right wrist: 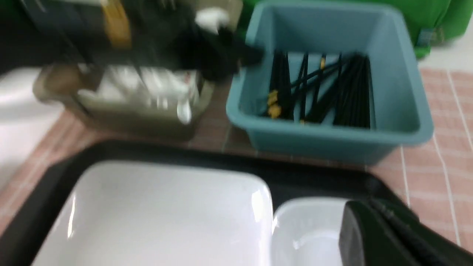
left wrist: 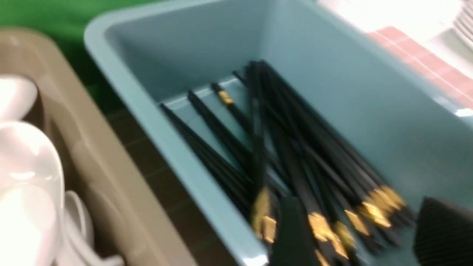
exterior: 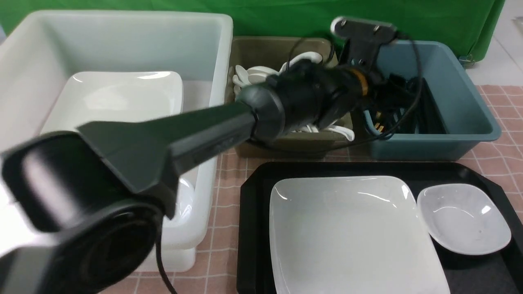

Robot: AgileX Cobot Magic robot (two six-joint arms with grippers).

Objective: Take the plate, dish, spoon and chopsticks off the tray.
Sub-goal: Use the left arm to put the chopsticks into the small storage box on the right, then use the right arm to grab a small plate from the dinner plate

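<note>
The large white plate (exterior: pixel 351 232) lies on the black tray (exterior: pixel 253 192), with the small white dish (exterior: pixel 463 218) beside it on the right. Both also show in the right wrist view: the plate (right wrist: pixel 166 218) and the dish (right wrist: pixel 306 229). No spoon or chopsticks show on the tray. My left gripper (left wrist: pixel 366 240) hangs open and empty over the blue bin (exterior: pixel 466 102), above several black gold-tipped chopsticks (left wrist: pixel 288 147). In the front view it (exterior: pixel 388 110) sits at the bin's left side. Both fingers of my right gripper show, over the dish's edge.
A big white tub (exterior: pixel 122 45) at the left holds another white plate (exterior: pixel 118 98). An olive bin (exterior: pixel 278 49) between the tub and the blue bin holds several white spoons (exterior: pixel 249 75). My left arm (exterior: pixel 171 134) crosses the scene diagonally. The table has a pink checked cloth (exterior: pixel 498 151).
</note>
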